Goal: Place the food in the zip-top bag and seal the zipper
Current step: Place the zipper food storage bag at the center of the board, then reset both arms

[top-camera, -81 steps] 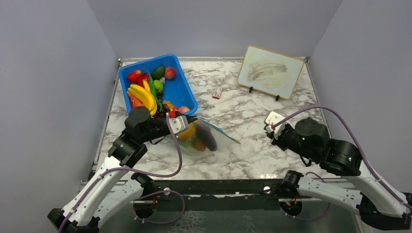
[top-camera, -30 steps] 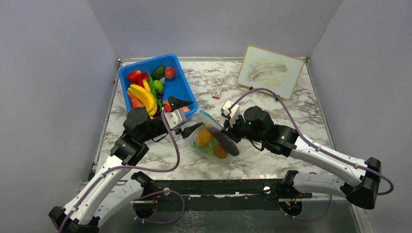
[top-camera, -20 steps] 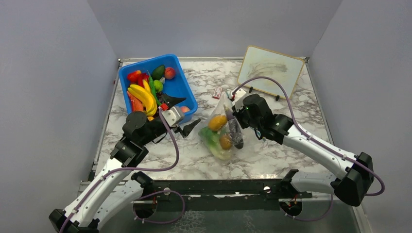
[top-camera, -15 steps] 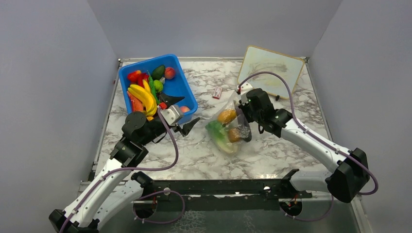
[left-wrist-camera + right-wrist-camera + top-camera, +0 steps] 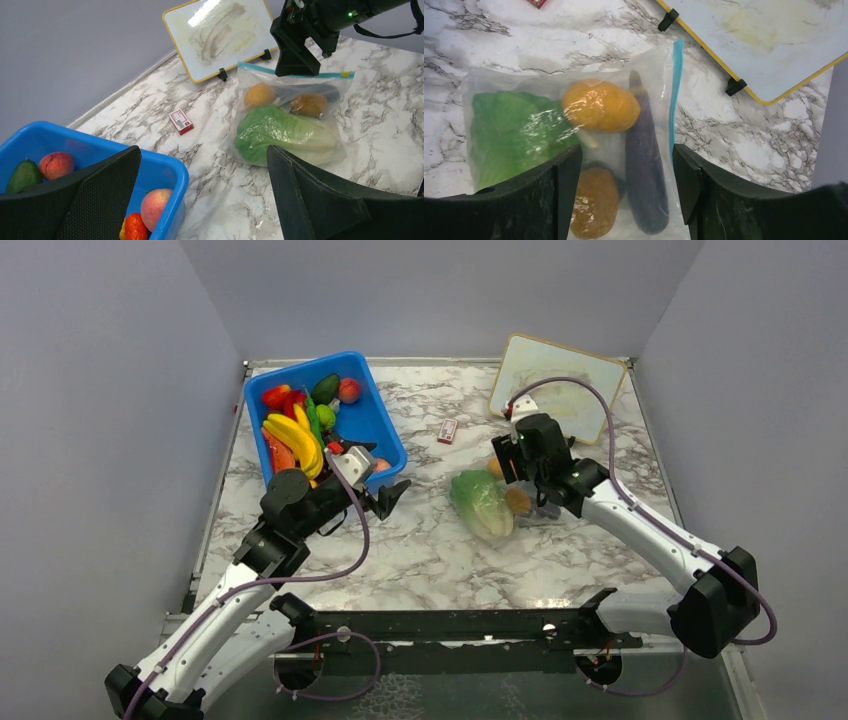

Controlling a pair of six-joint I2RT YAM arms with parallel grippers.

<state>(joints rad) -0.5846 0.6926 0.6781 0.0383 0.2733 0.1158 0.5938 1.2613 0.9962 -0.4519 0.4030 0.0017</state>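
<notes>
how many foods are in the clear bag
4. In the bag, a lettuce lies farthest from the blue strip, an eggplant along it, one orange piece and a second orange piece between them. Others may hide underneath.

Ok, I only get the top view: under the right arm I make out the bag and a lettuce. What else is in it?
Observer: The right wrist view shows a purple eggplant lying beside the zipper, plus two orange round pieces.
Operator: Is the right claw gripping the bag?
Observer: No: it is wide open, with the bag lying flat below it.
Operator: And the left claw?
Observer: Its wrist view shows it open and empty, facing the bag.
</notes>
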